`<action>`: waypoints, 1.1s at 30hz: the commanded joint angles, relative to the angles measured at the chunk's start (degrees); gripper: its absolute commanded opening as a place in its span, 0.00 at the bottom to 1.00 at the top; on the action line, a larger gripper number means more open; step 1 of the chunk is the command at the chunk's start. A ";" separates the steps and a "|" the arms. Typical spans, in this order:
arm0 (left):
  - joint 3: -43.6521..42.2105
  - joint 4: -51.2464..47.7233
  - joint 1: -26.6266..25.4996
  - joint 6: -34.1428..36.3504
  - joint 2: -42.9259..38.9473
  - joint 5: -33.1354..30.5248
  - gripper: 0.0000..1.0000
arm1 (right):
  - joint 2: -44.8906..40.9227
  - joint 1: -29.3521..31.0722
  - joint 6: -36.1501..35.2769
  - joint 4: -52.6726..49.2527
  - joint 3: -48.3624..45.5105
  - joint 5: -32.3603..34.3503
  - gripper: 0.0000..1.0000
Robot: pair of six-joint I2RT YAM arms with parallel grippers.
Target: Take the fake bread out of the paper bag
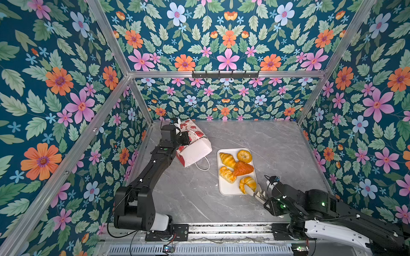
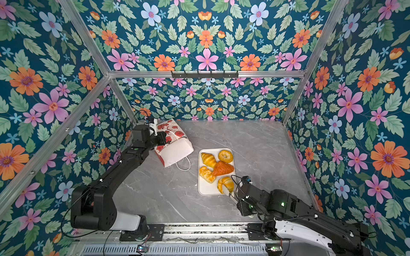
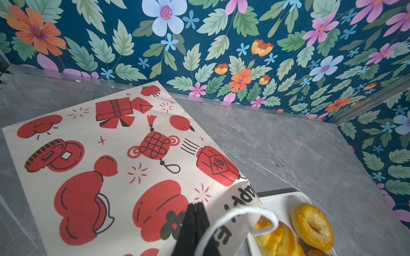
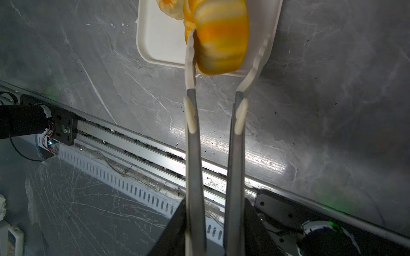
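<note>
The white paper bag (image 1: 195,153) (image 3: 99,155) with red pictures lies tipped at the back left, its mouth toward the tray. My left gripper (image 1: 186,139) (image 3: 195,221) is shut on one of the paper bag's cord handles. Several fake bread pieces lie on the white tray (image 1: 228,189): a bagel (image 1: 244,156), two croissants (image 1: 227,159), an orange-brown triangle (image 1: 243,169) and a curved roll (image 1: 247,184) (image 4: 221,37). My right gripper (image 1: 265,199) (image 4: 214,221) is shut on metal tongs (image 1: 253,191). Their white tips straddle the curved roll; one tip touches it, the other stands apart.
The bag's other cord handle (image 1: 203,165) trails on the grey marble table (image 1: 277,144) between bag and tray. Floral walls close in three sides. A metal rail (image 1: 228,230) runs along the front edge by both arm bases.
</note>
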 commanded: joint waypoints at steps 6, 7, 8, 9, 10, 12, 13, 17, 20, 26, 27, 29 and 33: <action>-0.14 1.66 0.03 0.13 -0.09 0.28 0.00 | -0.80 -0.27 0.41 -0.47 1.76 2.52 0.45; -0.16 1.73 -0.01 0.15 -0.02 0.29 0.00 | -1.10 -0.27 0.47 -0.97 2.03 3.06 0.45; -0.17 1.73 -0.01 0.06 0.03 0.37 0.00 | -1.29 -0.26 0.63 -1.12 2.19 3.42 0.44; -0.16 1.76 0.00 0.05 0.00 0.45 0.00 | -1.54 -0.27 0.63 -1.20 2.36 3.47 0.45; -0.17 1.78 -0.01 -0.05 0.07 0.45 0.00 | -1.73 -0.27 0.58 -1.25 2.41 3.63 0.45; -0.20 1.80 -0.01 -0.01 0.11 0.41 0.00 | -1.65 -0.31 0.63 -1.23 2.39 3.82 0.44; -0.08 1.77 0.03 0.03 0.06 0.43 0.00 | -1.64 -0.28 0.62 -1.40 2.34 3.87 0.45; -0.11 1.80 0.03 0.09 0.07 0.43 0.00 | -1.61 -0.27 0.65 -1.87 1.90 4.34 0.44; -0.09 1.74 0.03 0.00 0.10 0.46 0.00 | -2.15 -0.27 0.44 -1.22 1.72 4.43 0.44; -0.20 1.82 -0.01 -0.06 0.04 0.63 0.00 | -1.44 -0.31 -1.81 2.09 0.74 4.87 0.43; -0.17 1.82 -0.01 -0.08 0.03 0.69 0.00 | -1.08 -0.35 -2.57 3.40 0.38 4.96 0.43; -0.26 1.82 0.03 -0.09 -0.04 0.72 0.00 | 0.38 -0.59 -3.81 5.32 0.10 4.97 0.42; -0.20 1.84 -0.01 -0.08 -0.15 0.80 0.00 | 3.91 -0.97 -6.30 8.26 0.62 3.60 0.41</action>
